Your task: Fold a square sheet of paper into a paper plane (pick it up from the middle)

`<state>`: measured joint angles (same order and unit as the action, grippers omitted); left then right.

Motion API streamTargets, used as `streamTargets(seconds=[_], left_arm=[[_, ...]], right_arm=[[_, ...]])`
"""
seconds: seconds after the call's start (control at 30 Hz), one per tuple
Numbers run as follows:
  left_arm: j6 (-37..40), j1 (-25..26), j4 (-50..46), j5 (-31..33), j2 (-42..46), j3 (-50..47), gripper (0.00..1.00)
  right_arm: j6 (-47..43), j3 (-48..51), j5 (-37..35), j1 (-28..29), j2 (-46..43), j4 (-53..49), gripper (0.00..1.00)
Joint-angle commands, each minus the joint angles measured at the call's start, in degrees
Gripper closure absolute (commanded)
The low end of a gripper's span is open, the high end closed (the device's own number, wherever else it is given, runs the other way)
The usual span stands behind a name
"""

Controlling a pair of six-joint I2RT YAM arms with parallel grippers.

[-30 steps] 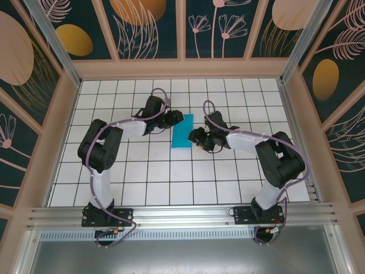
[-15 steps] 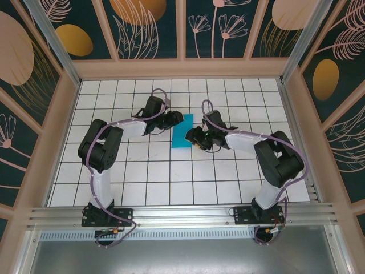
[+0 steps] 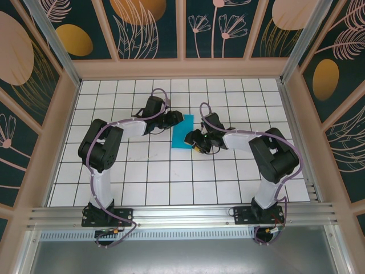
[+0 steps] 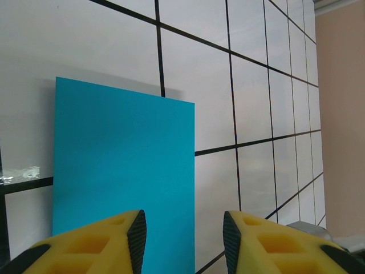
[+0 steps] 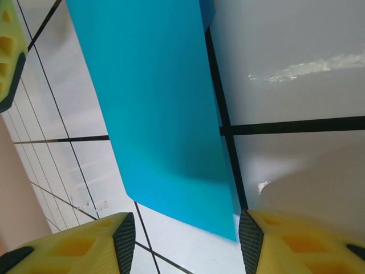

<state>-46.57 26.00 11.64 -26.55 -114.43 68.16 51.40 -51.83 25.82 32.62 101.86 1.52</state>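
The sheet of paper (image 3: 183,131) is found lying flat near the middle of the gridded surface (image 3: 171,182), as a narrow teal rectangle. A second layer is glimpsed at one corner in the right wrist view, so it is judged to be folded in half already.

The left end effector (image 4: 183,242) is held low at one long side. Its jaws are partly apart with nothing between them, and one finger stands in front of the paper's near edge in its own view. The right end effector (image 5: 187,245) is set at the opposite side near a corner, jaws likewise apart and empty. The paper's edge lies just ahead of the gap.

The step in hand is judged to be the taking up of an edge or corner for the next fold. It is recommended that:
- one side be pinned lightly while the other is lifted
- only the top layer be caught if a corner fold is intended
- the paper not be dragged across the surface, since so thin a sheet is likely to slip or crumple
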Motion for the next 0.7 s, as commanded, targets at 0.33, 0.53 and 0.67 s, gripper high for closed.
streamTargets(seconds=[0.33,0.53,0.67], left_arm=[[1.39,-0.27,-1.62,0.19,-0.62,1.36,0.56],[1.75,-0.25,-0.99,-0.68,-0.06,0.88,0.59],[1.77,-0.25,2.34,-4.87,-0.37,-0.02,0.63]], right_arm=[[-0.51,0.24,1.63,0.62,0.56,1.88,0.55],[0.93,2.41,0.61,0.1,-1.67,3.78,0.84],[0.09,3.45,3.39,-0.84,-2.1,3.49,0.97]])
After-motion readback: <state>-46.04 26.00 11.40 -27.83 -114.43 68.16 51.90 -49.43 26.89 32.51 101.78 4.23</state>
